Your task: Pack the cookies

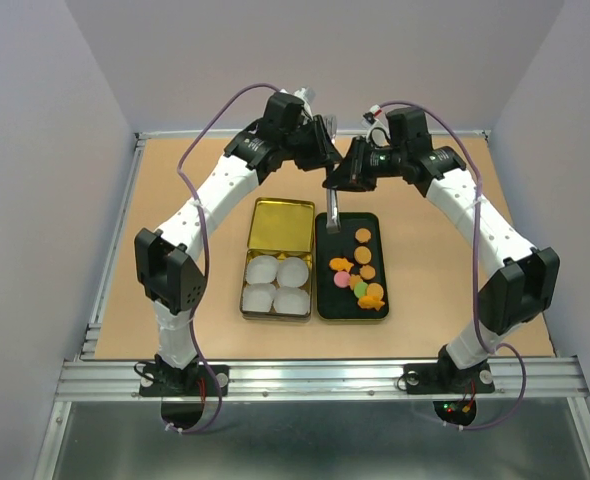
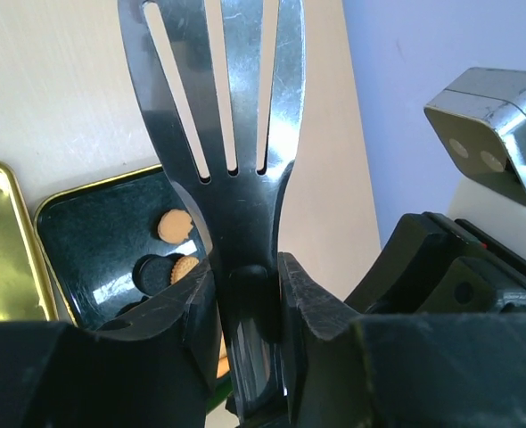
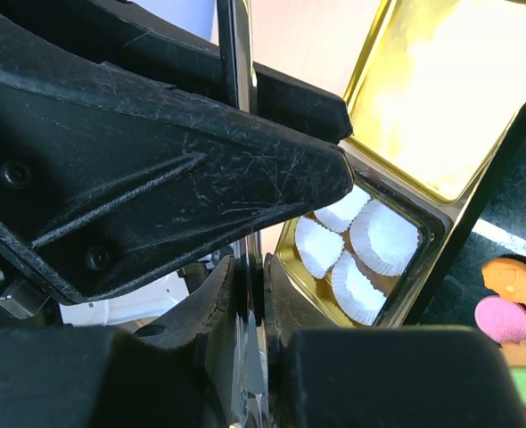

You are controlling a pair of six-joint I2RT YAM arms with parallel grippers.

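Tin (image 1: 245,292) lay left of centre in the top view, its gold lid (image 1: 280,225) open toward the upper frame and four white paper cups (image 1: 277,285) filling its base, none with a biscuit in it that I could see. Just right of the lid's upper edge, the left gripper (image 1: 322,152) met the spatula (image 1: 333,208). In the left wrist view its fingers (image 2: 196,310) sat against both sides of the tool's narrow neck with no gap showing, so I judged them to be pinching it. The spatula's long axis ran up and down the frame, slotted blade uppermost, the handle's end over the upper left corner of the black tray (image 1: 321,285). Right of it, the right gripper (image 1: 348,175) was pressed shut on the same thin steel, seen edge-on in its own wrist view. The cookies (image 1: 360,270) lay in the tray's right and lower part, below the blade in the frame and apart from it. The coming move probably turned on that: the blade had to go down and toward the lower frame to reach them, with the cups just left of the tray.
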